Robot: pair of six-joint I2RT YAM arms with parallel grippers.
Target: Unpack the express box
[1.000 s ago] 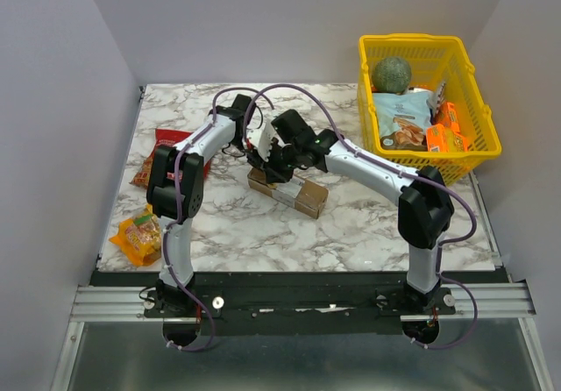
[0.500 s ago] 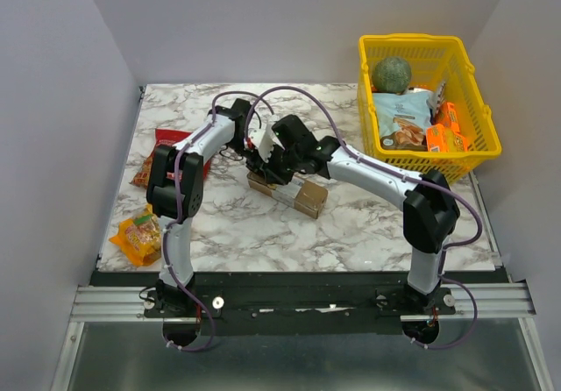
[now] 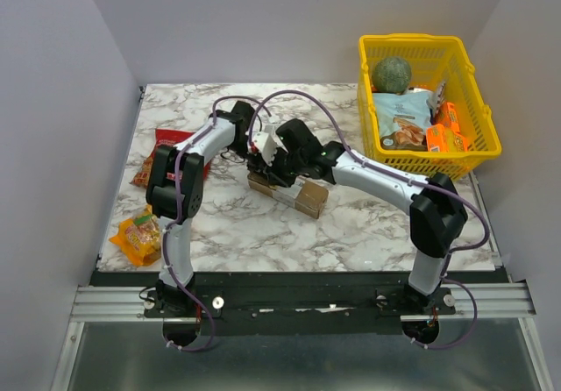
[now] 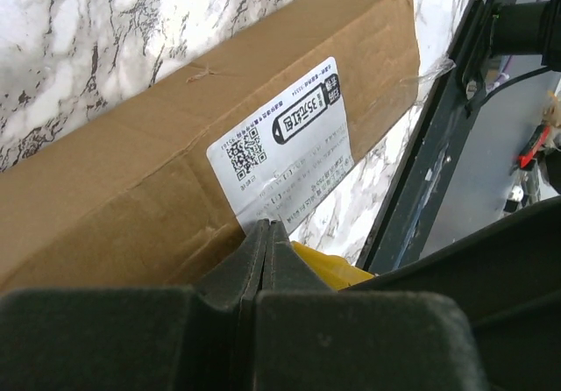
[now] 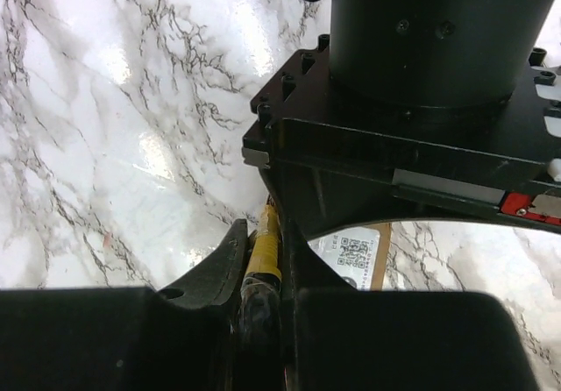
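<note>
The express box (image 3: 300, 196), a brown carton with a white label, lies mid-table. In the left wrist view the express box (image 4: 166, 154) fills the frame, label facing me. My left gripper (image 4: 267, 227) is shut, nothing between its fingers, tips against the carton just under the label. In the overhead view the left gripper (image 3: 252, 152) and right gripper (image 3: 267, 170) crowd over the box's left end. My right gripper (image 5: 263, 229) is shut on a yellow tool (image 5: 264, 252). Past it shows the box label (image 5: 355, 255). A yellow patch (image 4: 331, 268) shows beside the left tips; I cannot tell what it is.
A yellow basket (image 3: 478, 152) with a green ball and snack packs stands at the back right. A red snack bag (image 3: 151, 161) and an orange snack bag (image 3: 138, 238) lie at the left. Grey walls close in three sides. The black table rail (image 4: 438, 145) runs along the front edge.
The right arm's elbow has swung out to the right and its gripper has barely moved. The left arm and box have barely moved.
</note>
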